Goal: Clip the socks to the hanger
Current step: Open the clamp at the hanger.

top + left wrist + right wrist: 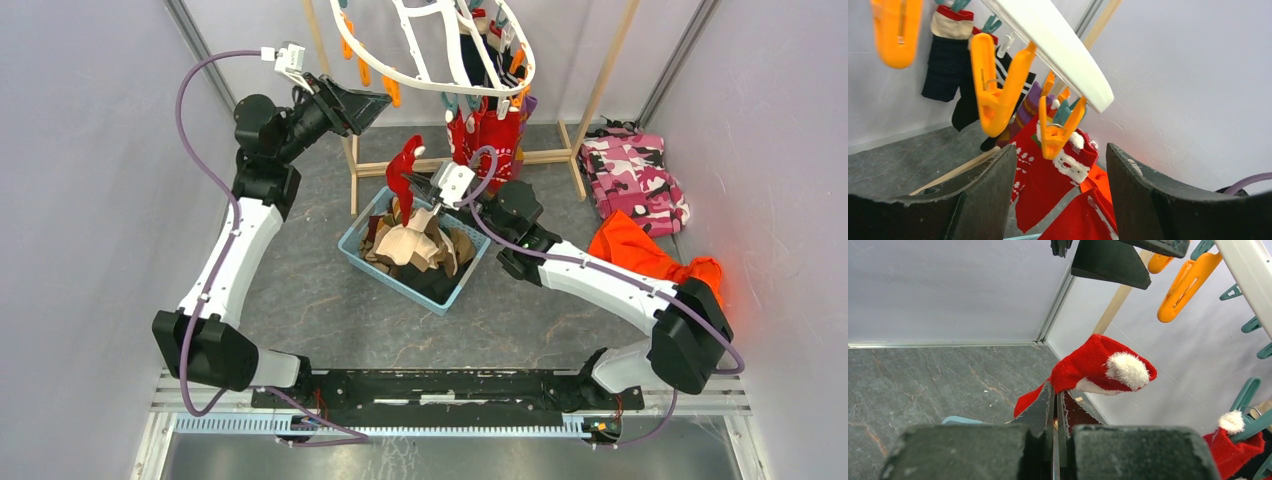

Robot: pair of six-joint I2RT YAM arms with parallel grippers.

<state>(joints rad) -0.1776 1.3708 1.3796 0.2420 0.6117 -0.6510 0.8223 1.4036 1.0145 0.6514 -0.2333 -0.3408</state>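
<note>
My right claw (1054, 392), clenched on a red fabric sock with a white pompom (1098, 365), holds it above the blue plastic basket (352, 247) heaped with unclipped socks (420, 250), while my left claw (1060, 150), released, hovers beside an orange plastic clip (1055, 135) on the white oval plastic hanger (420, 85), where several hung socks (490, 130) already dangle.

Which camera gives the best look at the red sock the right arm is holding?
Right wrist: the red sock sits close up, pinched in the shut right claw. Top external shows it small; left wrist, unclear.
</note>
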